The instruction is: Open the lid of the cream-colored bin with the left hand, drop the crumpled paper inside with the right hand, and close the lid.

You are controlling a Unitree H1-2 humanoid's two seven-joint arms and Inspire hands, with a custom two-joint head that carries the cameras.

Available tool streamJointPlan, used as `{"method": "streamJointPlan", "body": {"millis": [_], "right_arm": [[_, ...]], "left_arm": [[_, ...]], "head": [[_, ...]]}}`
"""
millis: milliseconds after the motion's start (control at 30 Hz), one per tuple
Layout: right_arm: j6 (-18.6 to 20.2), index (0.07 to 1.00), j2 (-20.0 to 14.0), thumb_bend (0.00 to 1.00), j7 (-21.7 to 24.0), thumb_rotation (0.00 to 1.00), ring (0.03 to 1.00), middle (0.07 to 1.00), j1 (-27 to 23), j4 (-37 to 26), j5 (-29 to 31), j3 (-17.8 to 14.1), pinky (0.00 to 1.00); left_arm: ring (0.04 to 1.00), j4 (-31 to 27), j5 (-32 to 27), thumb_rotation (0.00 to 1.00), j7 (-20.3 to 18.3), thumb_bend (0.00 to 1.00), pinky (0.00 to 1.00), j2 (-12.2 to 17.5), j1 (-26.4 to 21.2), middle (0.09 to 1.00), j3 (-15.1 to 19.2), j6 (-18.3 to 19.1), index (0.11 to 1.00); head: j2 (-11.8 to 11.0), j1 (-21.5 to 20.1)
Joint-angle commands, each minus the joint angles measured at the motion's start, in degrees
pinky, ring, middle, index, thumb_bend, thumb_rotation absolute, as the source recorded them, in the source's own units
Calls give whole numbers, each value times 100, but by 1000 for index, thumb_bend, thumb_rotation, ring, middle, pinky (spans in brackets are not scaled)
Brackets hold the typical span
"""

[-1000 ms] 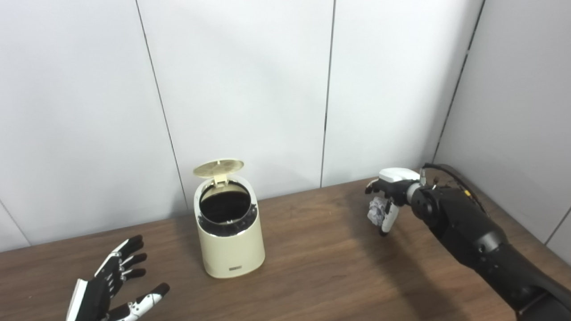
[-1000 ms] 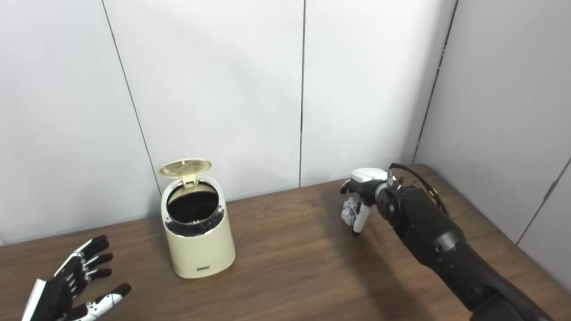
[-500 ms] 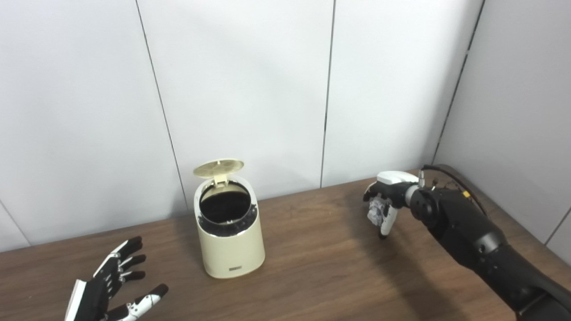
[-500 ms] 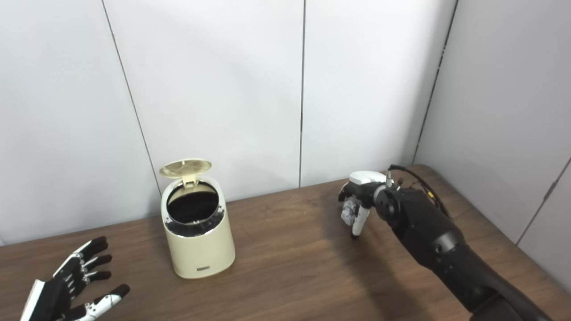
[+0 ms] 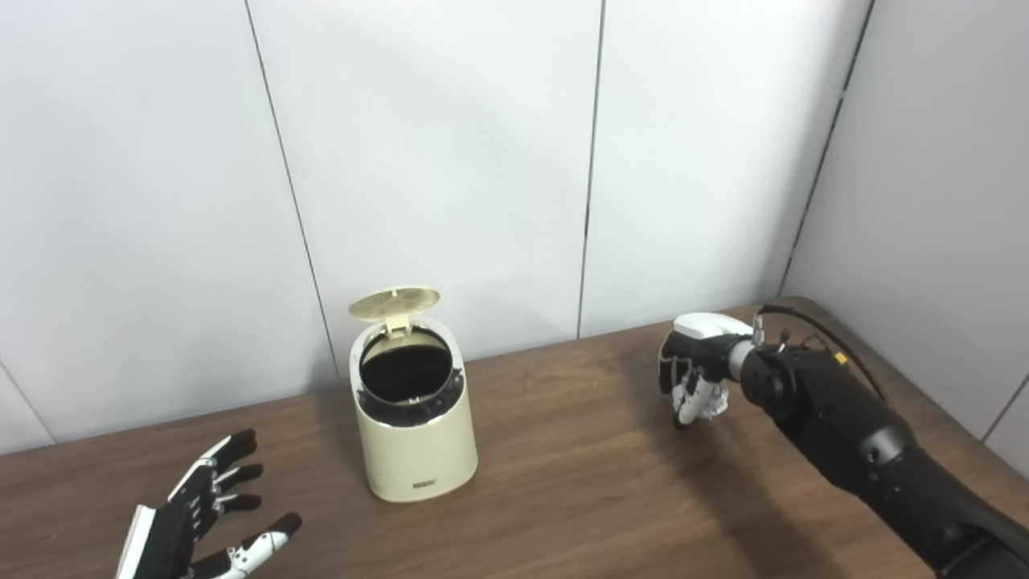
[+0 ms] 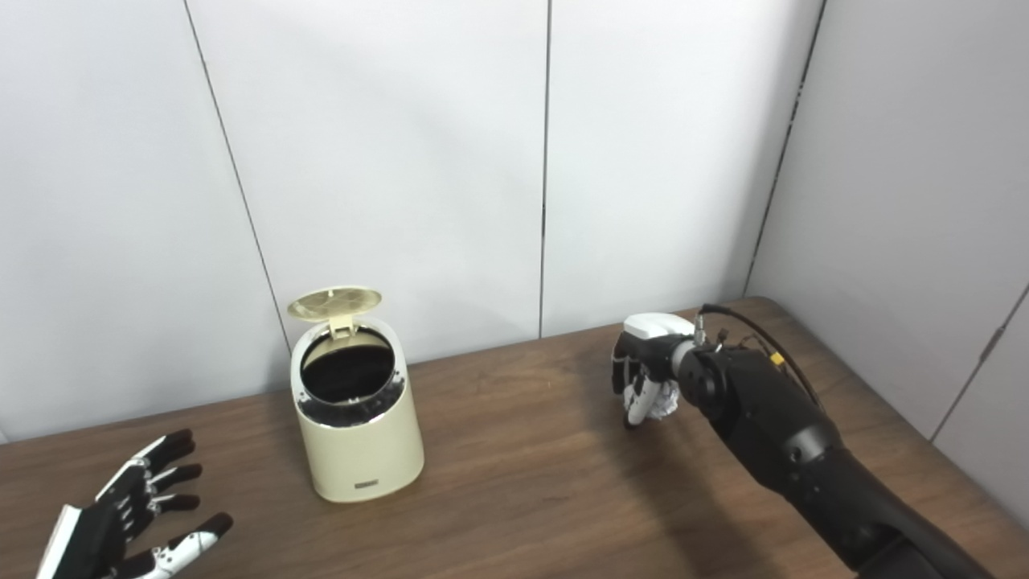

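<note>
Cream-colored bin (image 5: 414,418) stands lid-up mid-way along the brown wooden table (image 5: 579,490), well apart from the right hand (image 5: 693,378) curled around the crumpled white paper (image 5: 712,400), so firm that grip before lifting; left hand (image 5: 201,523) rests spread, empty.

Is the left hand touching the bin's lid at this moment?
No. The left hand rests open near the table's front edge, well apart from the cream-colored bin, whose lid stands raised.

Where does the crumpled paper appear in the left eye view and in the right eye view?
Left eye view: crumpled paper right of centre, in the right hand.
Right eye view: same paper, slightly nearer the centre.
Shared landmark: the open cream-colored bin, far to its left.
</note>
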Motion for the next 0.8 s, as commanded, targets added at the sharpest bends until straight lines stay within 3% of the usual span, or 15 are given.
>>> {"method": "streamJointPlan", "body": {"millis": [0, 133, 267, 300, 500, 633, 767], "right_arm": [[-47, 535, -166, 515, -226, 0, 384, 458, -192, -136, -19, -150, 362], [-4, 538, -151, 512, -390, 0, 375, 486, -125, -394, 4, -272, 353], [-14, 501, -125, 519, -493, 0, 417, 482, -62, -815, 121, -474, 536], [27, 500, -112, 520, -476, 0, 423, 483, -42, -987, 159, -538, 538], [87, 505, -62, 501, -427, 0, 398, 498, 25, -1885, 132, -682, 336], [130, 491, -11, 502, -270, 0, 416, 503, 33, -2283, 226, -726, 390], [-88, 490, 85, 503, -325, 0, 430, 506, 53, -2495, 398, -766, 436]], "left_arm": [[792, -188, -14, 25, 39, 649, 686, 59, -118, 865, 35, -129, 886], [793, -188, -13, 31, 39, 650, 690, 44, -119, 862, 27, -118, 886], [794, -160, -27, 49, 28, 661, 680, 42, -115, 861, 19, -152, 883], [797, -167, -26, 56, 27, 667, 682, 37, -111, 863, 16, -144, 883], [789, -176, -20, 43, 48, 683, 653, -25, -102, 858, -4, -135, 876], [785, -162, 18, 63, 66, 704, 642, -82, -99, 858, -31, -136, 874], [778, -42, 83, 94, 113, 718, 633, -148, -102, 851, -75, -257, 873]], "head": [[6, 4], [-7, 49], [-23, 116], [-28, 149], [-66, 398], [-63, 600], [-66, 916]]}}
